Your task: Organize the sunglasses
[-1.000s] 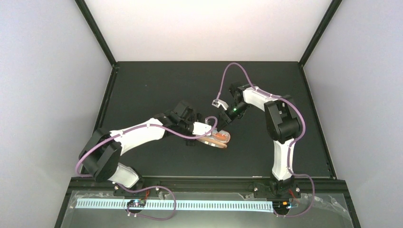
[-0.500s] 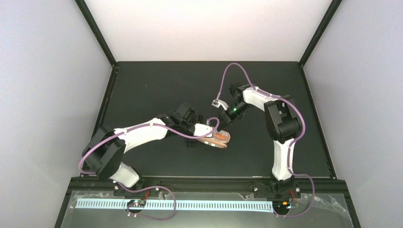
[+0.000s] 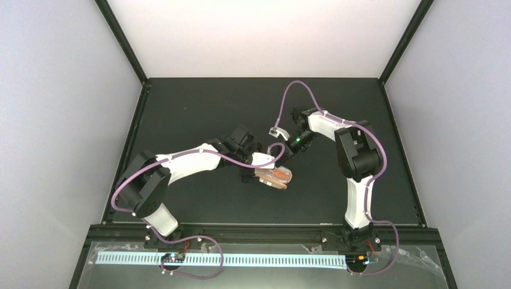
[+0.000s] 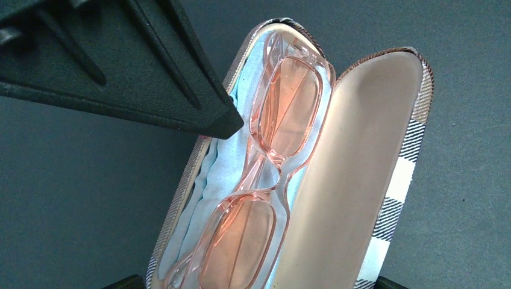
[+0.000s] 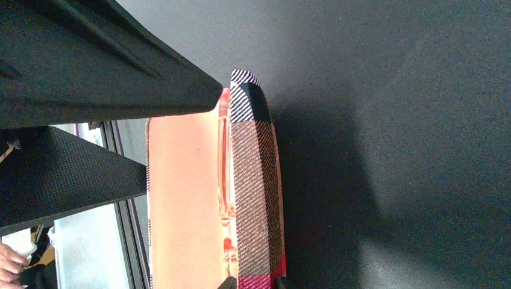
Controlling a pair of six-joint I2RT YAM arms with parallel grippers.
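Translucent reddish-brown sunglasses (image 4: 283,108) inside open plaid oblong case (image 4: 410,150) | left gripper (image 3: 252,168) spread wide, empty | right gripper (image 3: 284,155) at case end, grip unclear

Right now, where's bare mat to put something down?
Free: far mat up to the back wall; near strip between case and front rail. Crowded: centre, left gripper and right gripper at the open case holding sunglasses.

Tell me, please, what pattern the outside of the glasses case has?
The case is brown plaid with black-and-white bands, clearest in the right wrist view.
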